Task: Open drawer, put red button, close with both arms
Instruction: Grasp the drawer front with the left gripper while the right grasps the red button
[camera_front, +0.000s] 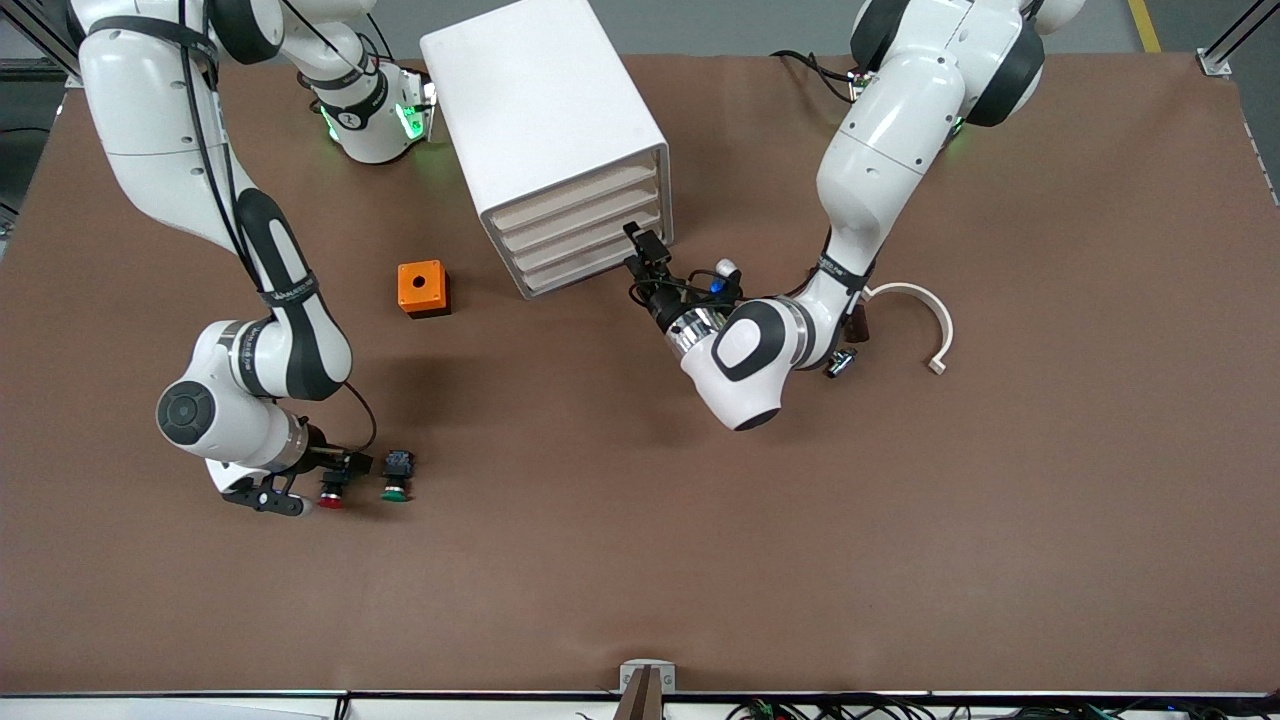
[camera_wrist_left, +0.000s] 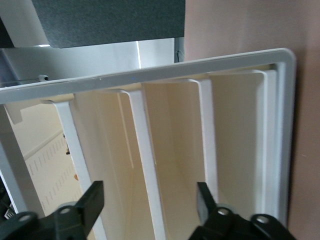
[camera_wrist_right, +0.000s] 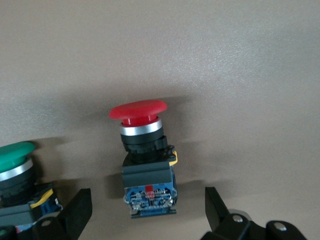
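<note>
The red button (camera_front: 331, 492) lies on its side on the table toward the right arm's end, near the front camera. In the right wrist view its red cap and black-and-blue body (camera_wrist_right: 146, 155) lie between the fingers. My right gripper (camera_front: 338, 472) (camera_wrist_right: 147, 207) is open, low over the table, one finger on each side of the button's body and not touching it. The white drawer cabinet (camera_front: 545, 130) stands at the middle back, and its drawers look shut. My left gripper (camera_front: 640, 262) (camera_wrist_left: 150, 200) is open right in front of the drawer fronts (camera_wrist_left: 165, 150), at the lower drawers.
A green-capped button (camera_front: 396, 480) (camera_wrist_right: 15, 165) lies just beside the red one. An orange box with a hole (camera_front: 423, 288) sits between the buttons and the cabinet. A white curved piece (camera_front: 941, 311) lies by the left arm.
</note>
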